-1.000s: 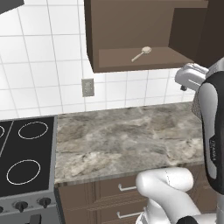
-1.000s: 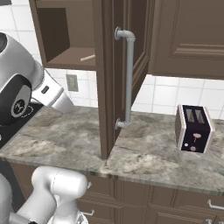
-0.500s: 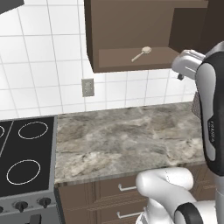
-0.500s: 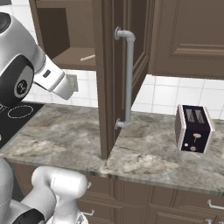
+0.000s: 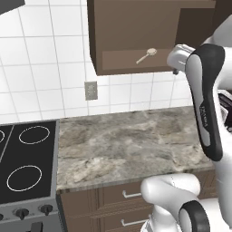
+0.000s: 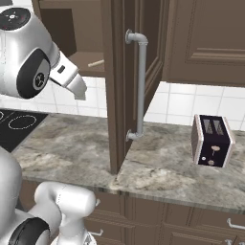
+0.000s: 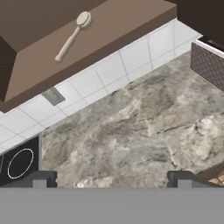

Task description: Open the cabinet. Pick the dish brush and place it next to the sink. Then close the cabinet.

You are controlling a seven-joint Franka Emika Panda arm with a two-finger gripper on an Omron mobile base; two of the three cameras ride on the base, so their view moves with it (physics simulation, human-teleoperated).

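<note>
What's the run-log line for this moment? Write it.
cabinet: door open | dish brush: on cabinet shelf, untouched | gripper: open, empty, above counter

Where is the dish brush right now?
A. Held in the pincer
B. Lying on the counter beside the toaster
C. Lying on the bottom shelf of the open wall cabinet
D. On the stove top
C: the dish brush lies flat on the bottom shelf of the open cabinet, above the counter, while the pincer stands open and apart from it.
</note>
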